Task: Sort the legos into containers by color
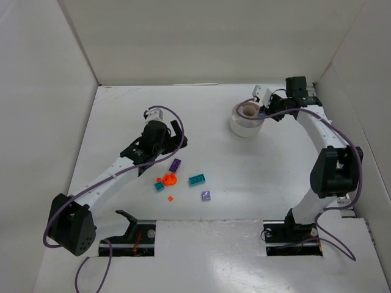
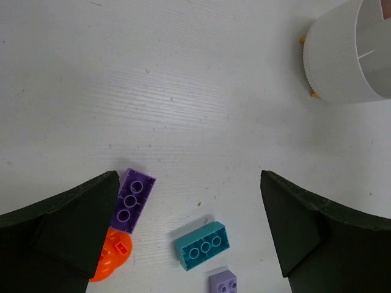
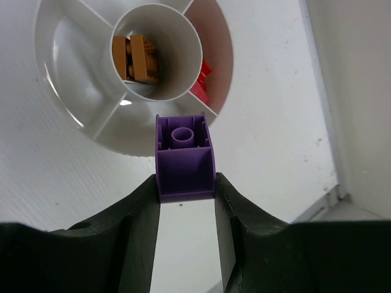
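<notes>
My right gripper (image 3: 186,183) is shut on a dark purple brick (image 3: 183,157) and holds it just above the near rim of the white dish (image 3: 73,73). Brown bricks (image 3: 139,58) lie in the dish's central ring and red pieces (image 3: 204,82) in one wedge. From above, the right gripper (image 1: 267,111) hovers at the dish (image 1: 244,127). My left gripper (image 2: 188,183) is open and empty above loose pieces: a purple brick (image 2: 131,200), an orange piece (image 2: 113,256), a teal brick (image 2: 203,245) and a lilac brick (image 2: 223,283).
From above, the left gripper (image 1: 174,139) is just behind the loose pile: purple (image 1: 175,164), orange (image 1: 169,179), teal (image 1: 197,179), a small teal bit (image 1: 159,186), lilac (image 1: 206,195) and an orange speck (image 1: 170,198). White walls enclose the table.
</notes>
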Controlling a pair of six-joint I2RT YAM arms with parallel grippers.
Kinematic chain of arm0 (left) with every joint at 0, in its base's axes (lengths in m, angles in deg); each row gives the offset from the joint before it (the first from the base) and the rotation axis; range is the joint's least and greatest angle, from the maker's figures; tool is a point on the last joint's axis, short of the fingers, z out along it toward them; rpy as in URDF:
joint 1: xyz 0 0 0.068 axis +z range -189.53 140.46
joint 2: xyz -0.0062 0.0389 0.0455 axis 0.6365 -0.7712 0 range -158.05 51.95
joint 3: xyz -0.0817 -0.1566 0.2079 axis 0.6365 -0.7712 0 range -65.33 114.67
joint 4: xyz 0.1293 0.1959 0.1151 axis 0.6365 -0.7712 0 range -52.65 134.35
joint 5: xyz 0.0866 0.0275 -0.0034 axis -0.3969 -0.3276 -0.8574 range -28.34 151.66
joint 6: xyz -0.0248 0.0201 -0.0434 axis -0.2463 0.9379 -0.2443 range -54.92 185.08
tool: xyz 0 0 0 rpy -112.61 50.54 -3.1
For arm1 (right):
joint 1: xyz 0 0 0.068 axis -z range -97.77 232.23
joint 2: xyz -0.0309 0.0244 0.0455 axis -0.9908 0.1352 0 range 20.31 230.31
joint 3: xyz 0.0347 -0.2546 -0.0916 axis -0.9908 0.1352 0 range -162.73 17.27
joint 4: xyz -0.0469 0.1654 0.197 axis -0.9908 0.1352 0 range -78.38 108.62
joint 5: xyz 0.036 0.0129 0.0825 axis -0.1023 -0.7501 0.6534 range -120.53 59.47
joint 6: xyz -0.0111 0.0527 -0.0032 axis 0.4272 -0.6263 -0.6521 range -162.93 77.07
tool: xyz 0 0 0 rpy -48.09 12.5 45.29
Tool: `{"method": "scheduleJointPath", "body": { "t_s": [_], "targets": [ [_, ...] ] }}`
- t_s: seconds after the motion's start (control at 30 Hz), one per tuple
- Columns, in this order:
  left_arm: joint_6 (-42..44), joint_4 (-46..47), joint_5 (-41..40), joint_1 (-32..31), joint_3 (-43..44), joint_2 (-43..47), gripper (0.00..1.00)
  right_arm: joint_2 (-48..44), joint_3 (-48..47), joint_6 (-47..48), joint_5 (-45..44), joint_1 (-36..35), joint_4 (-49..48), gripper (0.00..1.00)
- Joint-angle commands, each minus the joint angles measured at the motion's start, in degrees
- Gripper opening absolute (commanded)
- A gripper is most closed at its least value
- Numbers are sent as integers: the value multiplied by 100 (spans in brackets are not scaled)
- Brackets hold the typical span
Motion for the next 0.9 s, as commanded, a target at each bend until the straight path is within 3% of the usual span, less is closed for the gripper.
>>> {"method": "scheduleJointPath", "body": {
  "t_s": [0.0,0.07,0.27,0.87],
  "targets": [
    [133,221,105,29,154,22,100,-366,-163,1119,-378,-147,206,4],
    [185,274,158,29,154,-39,100,-419,-13,2135,-395,-357,320,1],
    [186,274,158,29,258,-214,100,-367,-224,3265,-914,-797,663,0],
    [239,221,158,29,478,-496,100,-43,-522,4663,-1469,-973,1226,0]
  ]
}}
